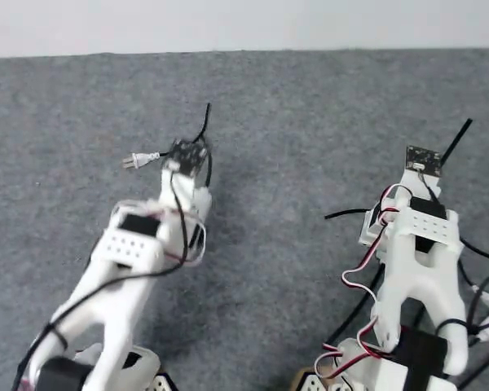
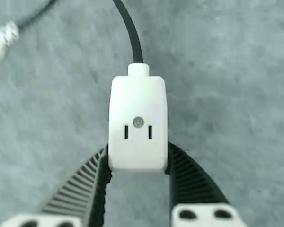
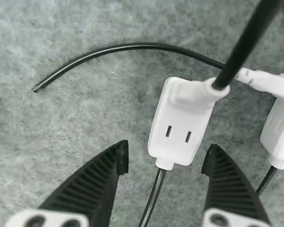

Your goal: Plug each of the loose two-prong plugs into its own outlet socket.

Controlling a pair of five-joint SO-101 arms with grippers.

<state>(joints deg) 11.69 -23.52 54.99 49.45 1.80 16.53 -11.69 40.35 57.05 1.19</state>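
Outlet socket [image 2: 137,127] clamped in my left claw [image 2: 138,160]: keep its slots level, facing the two-prong plug [image 1: 138,159] near it. Right claw [image 3: 166,154] hangs open above a second socket [image 3: 177,125].

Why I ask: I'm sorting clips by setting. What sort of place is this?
Probably a robotics lab bench: a grey carpet-like tabletop, two white plastic robot arms side by side, and a white plastic outlet socket gripped in the left hand.

A grey, felt-like counter [image 1: 310,106] spreads wide; a pale wall [image 1: 244,24] runs along the counter's far edge.
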